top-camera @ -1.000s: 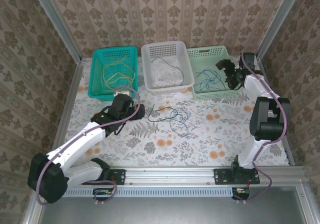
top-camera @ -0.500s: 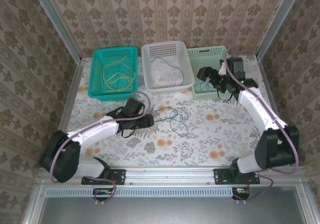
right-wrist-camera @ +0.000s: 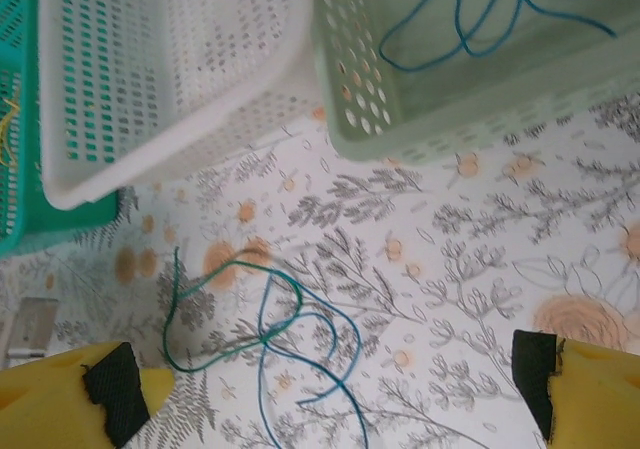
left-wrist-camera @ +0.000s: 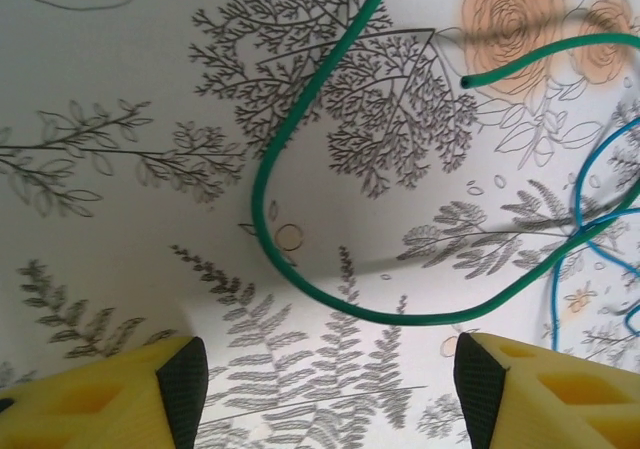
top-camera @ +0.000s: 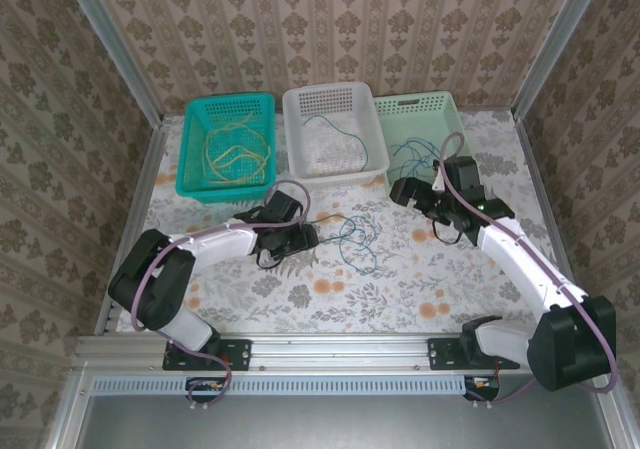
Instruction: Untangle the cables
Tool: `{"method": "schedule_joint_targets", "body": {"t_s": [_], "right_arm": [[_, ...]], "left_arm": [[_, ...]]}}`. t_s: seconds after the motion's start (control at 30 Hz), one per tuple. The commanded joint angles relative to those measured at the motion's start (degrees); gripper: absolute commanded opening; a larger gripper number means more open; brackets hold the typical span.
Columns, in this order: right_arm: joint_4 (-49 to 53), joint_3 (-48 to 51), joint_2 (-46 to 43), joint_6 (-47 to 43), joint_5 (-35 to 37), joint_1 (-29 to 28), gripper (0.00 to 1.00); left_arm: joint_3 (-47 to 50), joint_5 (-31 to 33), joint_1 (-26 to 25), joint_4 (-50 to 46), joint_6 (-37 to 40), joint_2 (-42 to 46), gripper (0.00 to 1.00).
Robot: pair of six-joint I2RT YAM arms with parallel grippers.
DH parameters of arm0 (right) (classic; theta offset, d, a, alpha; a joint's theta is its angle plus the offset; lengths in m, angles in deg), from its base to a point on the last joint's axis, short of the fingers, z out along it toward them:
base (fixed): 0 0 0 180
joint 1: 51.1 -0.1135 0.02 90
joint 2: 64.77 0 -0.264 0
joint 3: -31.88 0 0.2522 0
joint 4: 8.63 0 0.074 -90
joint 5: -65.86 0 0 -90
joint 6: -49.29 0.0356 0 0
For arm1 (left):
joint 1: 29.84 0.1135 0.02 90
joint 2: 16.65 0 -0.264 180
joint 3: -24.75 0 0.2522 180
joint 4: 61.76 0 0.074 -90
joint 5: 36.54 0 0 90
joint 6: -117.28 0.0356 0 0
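Observation:
A tangle of a dark green cable (top-camera: 322,218) and a blue cable (top-camera: 358,245) lies on the flowered table in front of the baskets. In the left wrist view the green cable (left-wrist-camera: 300,279) curves in a loop just ahead of my left gripper (left-wrist-camera: 330,394), which is open and low over the table with nothing between its pads. Its place in the top view is at the tangle's left end (top-camera: 303,237). My right gripper (top-camera: 398,191) hovers open to the right of the tangle. From the right wrist view (right-wrist-camera: 325,389) the green cable (right-wrist-camera: 215,354) and blue cable (right-wrist-camera: 335,334) cross on the table below.
Three baskets stand in a row at the back. The teal basket (top-camera: 190,159) holds yellow cables (top-camera: 232,149), the white basket (top-camera: 300,169) one thin cable, and the pale green basket (top-camera: 452,119) blue cables (top-camera: 412,157). Metal rails border the table.
My left arm reached right and down to the tangle's left end, and its jaws narrowed somewhat. My right arm swung from the pale green basket out over the table toward the tangle.

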Motion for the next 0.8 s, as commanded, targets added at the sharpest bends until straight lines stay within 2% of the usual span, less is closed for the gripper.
{"method": "schedule_joint_targets", "body": {"t_s": [0.0, 0.3, 0.47, 0.6, 0.67, 0.77], "right_arm": [[0.97, 2.89, -2.35, 0.78, 2.60, -0.20, 1.00], [0.26, 7.60, -6.58, 3.42, 3.21, -0.24, 0.99], [0.77, 9.68, -9.13, 3.43, 4.03, -0.25, 1.00], [1.84, 10.66, -10.89, 3.31, 4.53, -0.28, 1.00], [2.39, 11.33, -11.91, 3.34, 4.95, -0.25, 1.00], [3.73, 11.94, -13.41, 2.86, 5.60, -0.22, 1.00]], "left_arm": [[-0.07, -1.12, -0.81, 3.63, -6.33, -0.27, 0.69], [1.39, -0.06, -2.24, 9.72, -22.30, -3.45, 0.59], [-1.53, 0.34, -2.79, 7.02, -24.20, -6.53, 0.53], [-1.31, 0.65, -2.78, 8.62, -26.12, -8.28, 0.41], [-1.41, 0.73, -2.80, 8.68, -26.22, -9.03, 0.38], [-0.71, 3.37, -2.48, 8.75, -26.35, -9.43, 0.30]]}}
